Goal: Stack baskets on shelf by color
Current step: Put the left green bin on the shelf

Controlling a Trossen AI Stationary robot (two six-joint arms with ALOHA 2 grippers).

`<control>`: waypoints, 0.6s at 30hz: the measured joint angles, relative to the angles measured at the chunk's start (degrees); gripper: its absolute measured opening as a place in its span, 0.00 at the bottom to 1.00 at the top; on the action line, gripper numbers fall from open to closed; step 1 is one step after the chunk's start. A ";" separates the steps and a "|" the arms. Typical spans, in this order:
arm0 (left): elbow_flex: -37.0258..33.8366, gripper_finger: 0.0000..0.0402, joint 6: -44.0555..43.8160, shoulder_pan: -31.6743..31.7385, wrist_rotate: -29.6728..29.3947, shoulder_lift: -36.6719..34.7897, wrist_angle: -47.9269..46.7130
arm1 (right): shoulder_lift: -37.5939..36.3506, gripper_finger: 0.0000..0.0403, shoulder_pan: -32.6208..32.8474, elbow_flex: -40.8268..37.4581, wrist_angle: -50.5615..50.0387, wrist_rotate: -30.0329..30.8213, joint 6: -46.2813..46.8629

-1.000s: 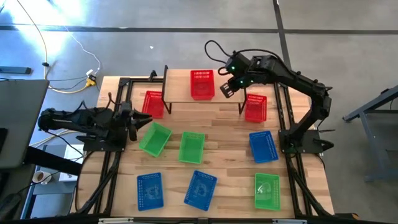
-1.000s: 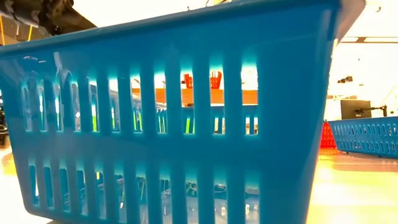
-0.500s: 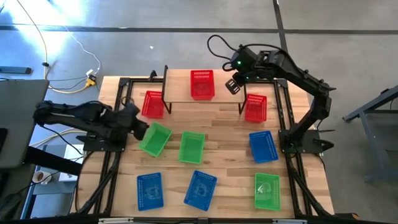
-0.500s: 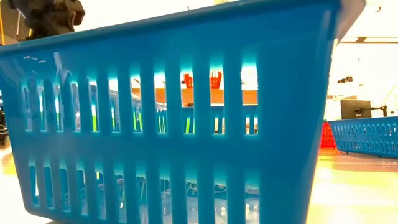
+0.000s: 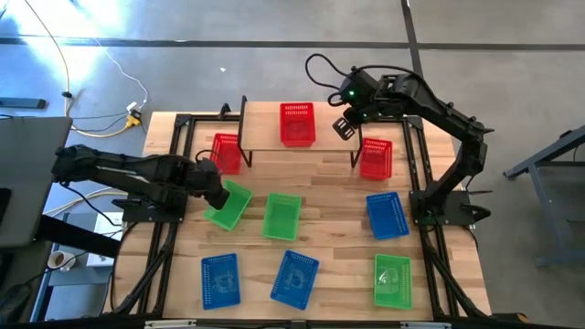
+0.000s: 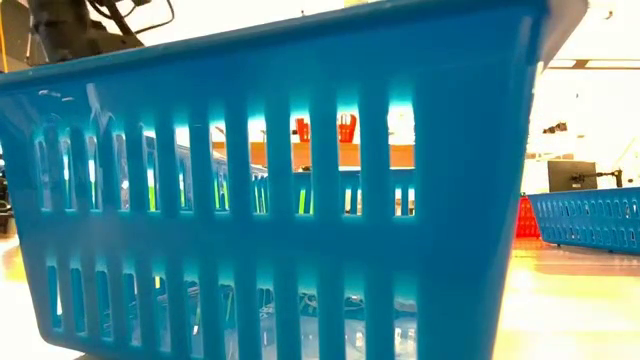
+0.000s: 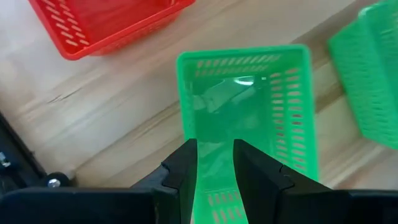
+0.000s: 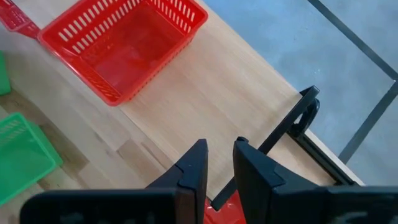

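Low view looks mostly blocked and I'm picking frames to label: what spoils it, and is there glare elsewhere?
Low view: a blue basket right at the lens fills the frame, backlit by a washed-out bright room. Left wrist view: a bright glint on the green basket floor. High view: evenly lit, with a pale glare patch on the concrete floor.

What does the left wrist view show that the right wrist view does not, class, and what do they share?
Left wrist only: the left gripper, fingers slightly apart, above a green plastic mesh basket lying on the table. Right wrist only: the right gripper, fingers slightly apart, a black metal shelf leg and the grey floor beyond. Both: a red plastic mesh basket and the light-wood tabletop.
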 joint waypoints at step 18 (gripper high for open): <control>-0.02 0.23 3.54 4.96 4.61 13.16 0.34 | 0.00 0.15 0.00 0.00 0.02 -0.05 -0.15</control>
